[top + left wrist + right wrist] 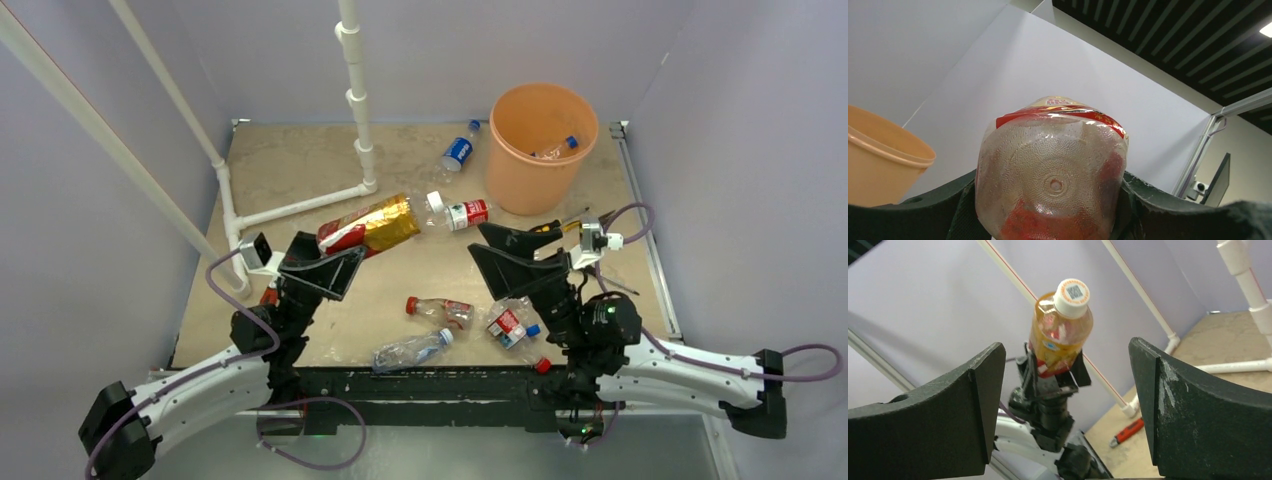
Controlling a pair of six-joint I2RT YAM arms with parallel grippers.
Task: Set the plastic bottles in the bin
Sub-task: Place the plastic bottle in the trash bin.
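Note:
My left gripper (335,265) is shut on a clear plastic bottle (370,228) with a red and gold label, held above the table's left half. In the left wrist view the bottle's base (1050,185) fills the space between the jaws. The orange bin (505,175) stands at the back right and shows again at the left edge of the left wrist view (878,160). A blue-capped bottle (557,150) lies inside it. My right gripper (497,255) (1068,405) hangs open and empty, facing the held bottle (1060,330). Several bottles lie on the table: blue-labelled (459,150), red-labelled (466,213), red-capped (440,310), clear (410,350).
A white pipe frame (355,100) stands on the back left of the table. A red-handled wrench (1128,432) lies on the table by the left arm. A yellow-and-black tool (565,222) lies beside the right wrist. Two more bottles (510,325) lie under the right arm.

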